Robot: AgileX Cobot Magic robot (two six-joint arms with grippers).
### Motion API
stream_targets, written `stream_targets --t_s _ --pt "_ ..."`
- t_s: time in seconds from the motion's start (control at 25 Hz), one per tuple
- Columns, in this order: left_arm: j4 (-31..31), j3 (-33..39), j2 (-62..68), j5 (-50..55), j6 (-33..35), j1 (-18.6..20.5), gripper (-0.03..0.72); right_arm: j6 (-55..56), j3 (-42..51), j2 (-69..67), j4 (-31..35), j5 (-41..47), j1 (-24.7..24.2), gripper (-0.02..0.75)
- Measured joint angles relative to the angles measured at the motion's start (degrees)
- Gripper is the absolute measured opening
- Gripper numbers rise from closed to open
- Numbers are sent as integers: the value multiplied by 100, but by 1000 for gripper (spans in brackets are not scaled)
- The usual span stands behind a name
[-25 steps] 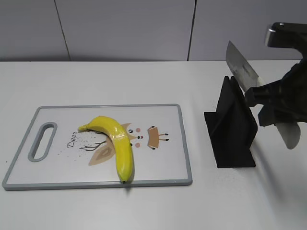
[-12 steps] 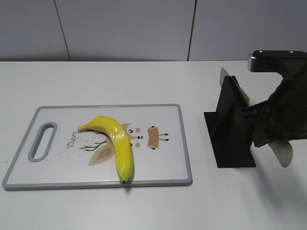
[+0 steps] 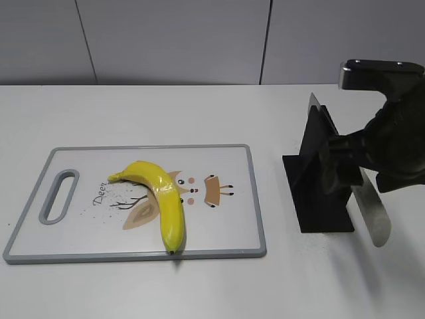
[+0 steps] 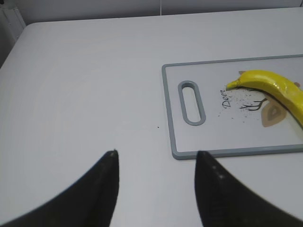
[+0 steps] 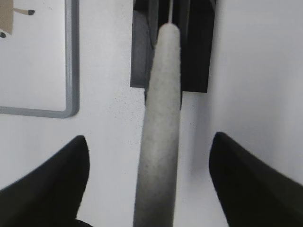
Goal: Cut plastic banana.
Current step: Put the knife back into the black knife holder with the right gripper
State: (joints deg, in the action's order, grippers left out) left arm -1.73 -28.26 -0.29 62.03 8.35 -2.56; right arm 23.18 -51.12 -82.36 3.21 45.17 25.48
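A whole yellow plastic banana point(image 3: 163, 199) lies on the white cutting board point(image 3: 226, 232); its stem end also shows in the left wrist view point(image 4: 274, 85). The knife stands in the black holder point(image 3: 319, 193), with its blade tip point(image 3: 313, 104) above the holder and its white handle point(image 3: 370, 216) sticking out to the lower right. My right gripper point(image 5: 149, 137) is open. Its fingers stand wide on either side of the handle point(image 5: 161, 104) without touching it. My left gripper point(image 4: 156, 152) is open and empty over bare table, left of the board point(image 4: 236, 152).
The board has a grey rim and a handle slot point(image 3: 58, 196) at its left end. The holder's flat base point(image 3: 325, 222) lies on the table to the right of the board. A grey wall runs behind the table.
The knife went from raised in the air down into the black holder. The right arm moved left and lower with it. The banana and board did not move.
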Motion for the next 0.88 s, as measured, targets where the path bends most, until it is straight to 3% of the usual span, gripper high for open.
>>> stream_targets --t_s 0.2,0.48,0.88 --pt "0 0 0 0 0 0 496 -236 -238 387 51 -10 0 633" --pt "0 0 0 0 0 0 494 -2318 -233 1719 573 634 0 629" --pt "0 0 0 0 0 0 494 -2893 1390 4197 635 1072 0 593"
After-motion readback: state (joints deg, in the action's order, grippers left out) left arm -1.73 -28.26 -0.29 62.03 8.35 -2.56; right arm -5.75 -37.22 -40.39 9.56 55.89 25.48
